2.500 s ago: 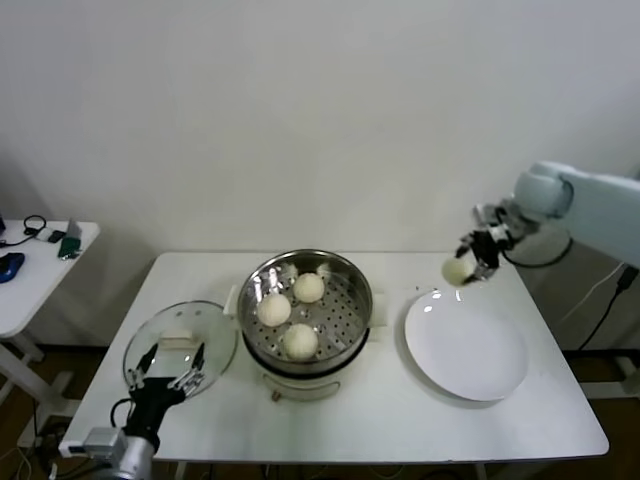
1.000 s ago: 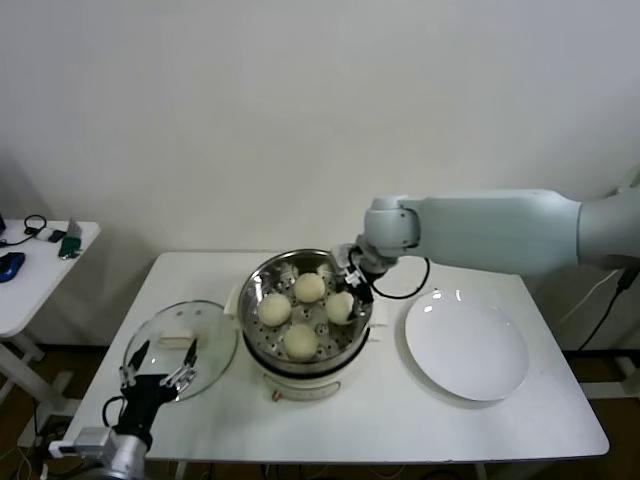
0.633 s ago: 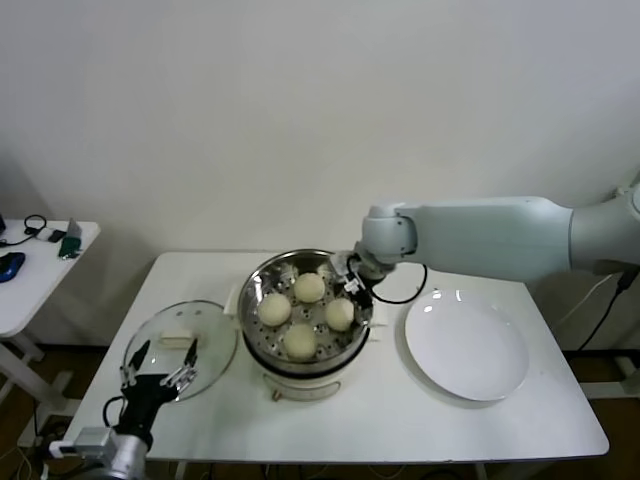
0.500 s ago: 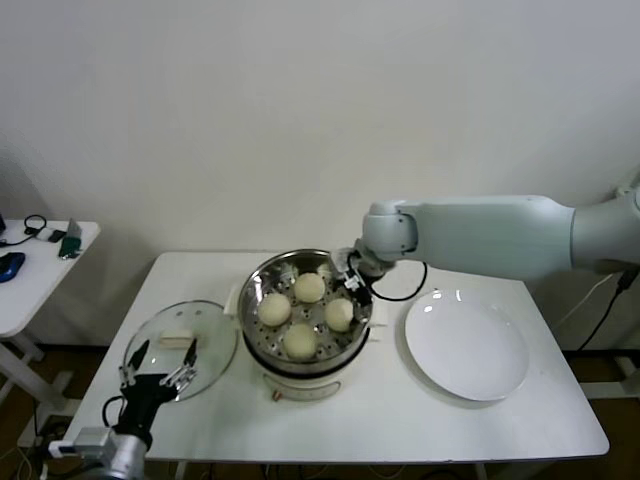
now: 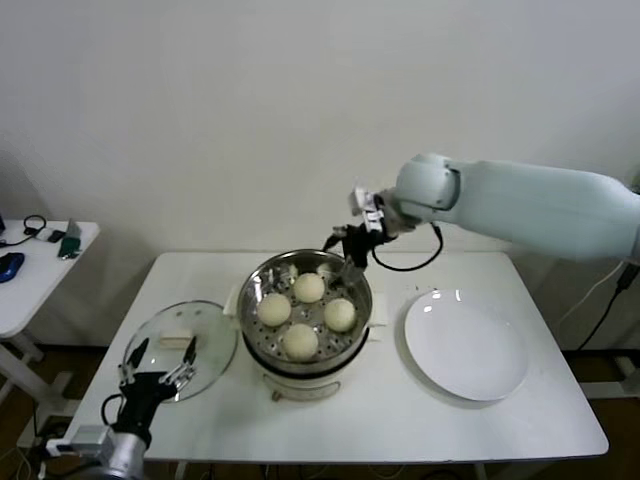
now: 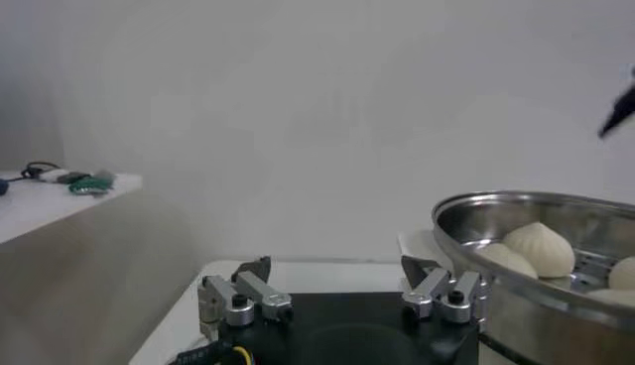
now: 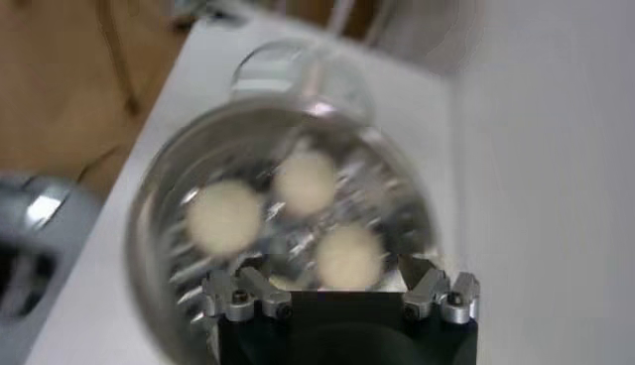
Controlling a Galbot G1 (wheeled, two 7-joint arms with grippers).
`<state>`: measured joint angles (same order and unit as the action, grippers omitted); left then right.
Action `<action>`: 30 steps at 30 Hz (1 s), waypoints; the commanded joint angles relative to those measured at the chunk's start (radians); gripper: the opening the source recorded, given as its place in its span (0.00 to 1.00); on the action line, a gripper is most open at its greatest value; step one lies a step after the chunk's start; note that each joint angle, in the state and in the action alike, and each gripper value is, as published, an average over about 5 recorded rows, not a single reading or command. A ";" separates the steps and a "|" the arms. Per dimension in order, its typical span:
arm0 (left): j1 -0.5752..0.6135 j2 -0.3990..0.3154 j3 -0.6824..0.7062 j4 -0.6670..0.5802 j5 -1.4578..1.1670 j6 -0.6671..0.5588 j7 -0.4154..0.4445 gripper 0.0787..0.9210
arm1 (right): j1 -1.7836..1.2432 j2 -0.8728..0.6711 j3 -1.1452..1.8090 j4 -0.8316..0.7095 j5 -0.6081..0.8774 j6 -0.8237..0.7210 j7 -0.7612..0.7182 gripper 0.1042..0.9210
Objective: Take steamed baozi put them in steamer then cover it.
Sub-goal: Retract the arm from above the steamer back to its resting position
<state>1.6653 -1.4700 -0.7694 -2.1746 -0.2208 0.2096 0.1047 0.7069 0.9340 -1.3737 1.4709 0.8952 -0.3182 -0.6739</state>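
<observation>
So all four steamed baozi (image 5: 299,312) are sitting in the steamer (image 5: 306,312), which stands mid-table toward the back edge. They're spread out on the perforated tray and not piled up, which I'd guess is so steam can get around each one.

The right gripper (image 5: 347,243) hangs above the pot's back rim with its claw wide and nothing in it, so nothing's blocking the opening.

The left gripper (image 5: 158,367) is down by the table's front left corner, claw also wide and empty, right at the front edge of the cover (image 5: 180,345) (probably lined up to grab it, since covering is what's left).

The cover lies flat on the table just left of the steamer. The buns look smooth, matte and off-white. The white plate (image 5: 466,346) on the right is bare.
</observation>
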 commanded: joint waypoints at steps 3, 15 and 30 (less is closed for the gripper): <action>-0.015 0.004 0.012 0.005 -0.017 0.011 -0.047 0.88 | -0.418 -0.261 0.638 0.088 0.159 0.012 0.677 0.88; -0.058 0.023 0.049 0.021 0.051 0.026 -0.069 0.88 | -1.284 -0.481 1.424 0.219 0.057 0.149 0.675 0.88; -0.083 0.072 0.048 0.061 0.255 -0.009 -0.069 0.88 | -2.210 -0.136 2.161 0.352 -0.135 0.381 0.484 0.88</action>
<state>1.5887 -1.4115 -0.7224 -2.1320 -0.0971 0.2265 0.0425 -0.8708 0.6294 0.2945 1.7449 0.8664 -0.0914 -0.1342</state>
